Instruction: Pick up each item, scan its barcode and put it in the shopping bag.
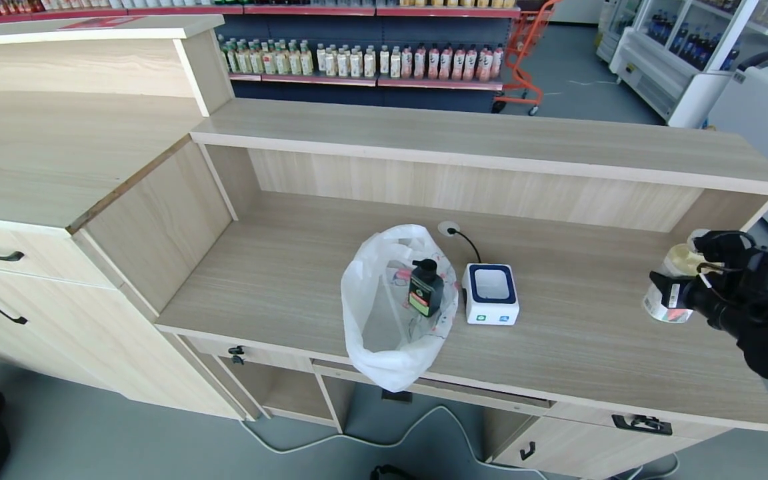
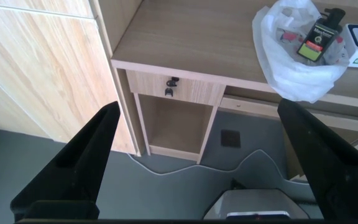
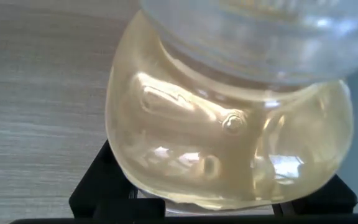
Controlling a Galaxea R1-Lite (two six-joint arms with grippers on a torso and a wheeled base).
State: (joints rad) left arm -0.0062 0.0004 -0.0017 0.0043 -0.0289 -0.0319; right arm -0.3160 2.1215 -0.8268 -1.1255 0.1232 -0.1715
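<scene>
The bottle of pale yellow liquid [image 1: 665, 297] is pinched in the right claw [image 1: 687, 273] over the counter's [image 1: 591, 347] right end, well apart from the scanner [image 1: 491, 293] and the shopping bag [image 1: 384, 347] holding a black bottle [image 1: 426, 288]. The left wrist view shows the left claw [image 2: 197, 106] spread wide, out before the counter's front edge.

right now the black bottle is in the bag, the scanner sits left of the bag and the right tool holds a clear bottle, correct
Wrong side: the head view shows the scanner right of the bag, not left. The black bottle is in the bag and the right tool holds the clear bottle.
</scene>
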